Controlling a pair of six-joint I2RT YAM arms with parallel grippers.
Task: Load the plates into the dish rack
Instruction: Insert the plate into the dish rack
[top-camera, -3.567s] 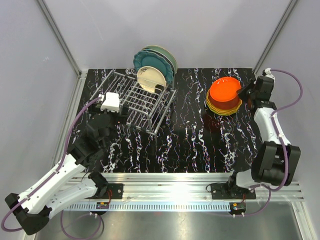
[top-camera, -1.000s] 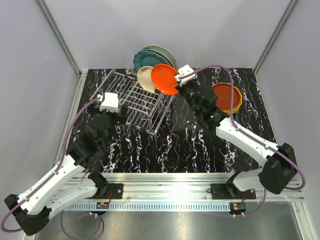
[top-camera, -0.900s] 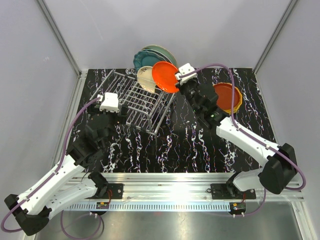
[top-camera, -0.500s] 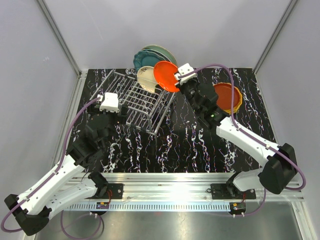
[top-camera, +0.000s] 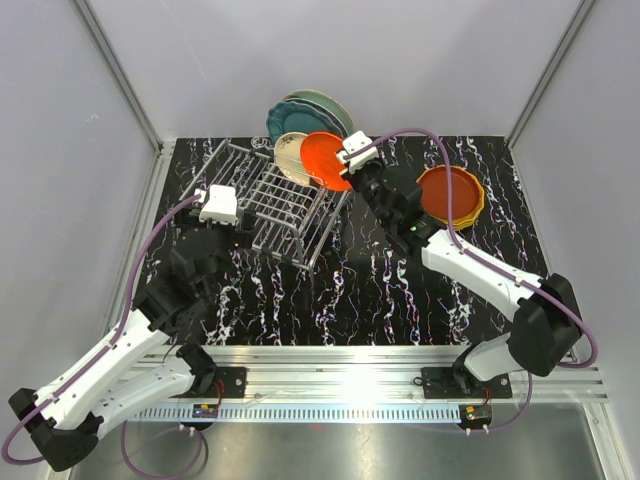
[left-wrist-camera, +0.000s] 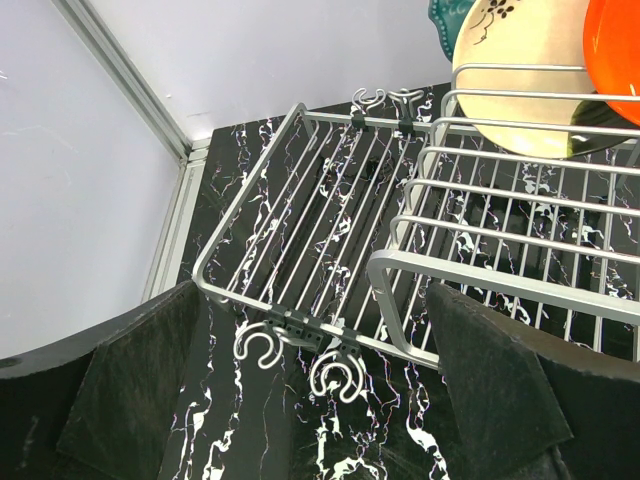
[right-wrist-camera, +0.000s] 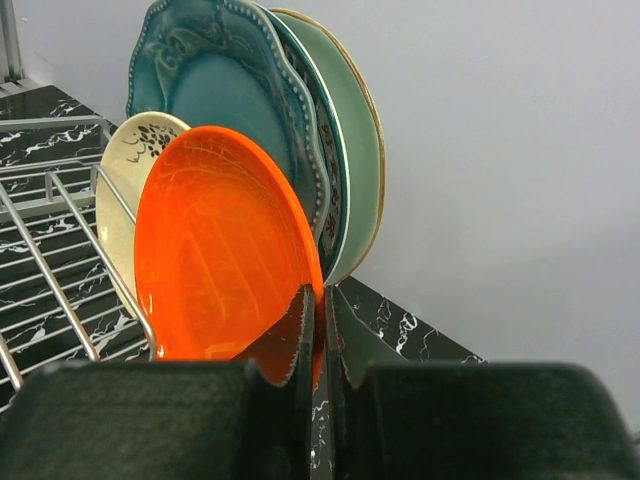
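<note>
The right gripper (right-wrist-camera: 320, 305) is clamped on the rim of the red-orange plate (right-wrist-camera: 215, 250), which stands upright at the far right end of the rack (top-camera: 285, 205). This plate sits just in front of the cream plate (right-wrist-camera: 120, 185), with the teal plate (right-wrist-camera: 225, 90) and the mint plate (right-wrist-camera: 355, 140) upright behind. The left gripper (left-wrist-camera: 305, 395) is spread wide, holds nothing and hovers at the rack's near left corner, while a stack (top-camera: 452, 195) of plates lies flat on the table (top-camera: 380, 290), well apart to the rack's right.
</note>
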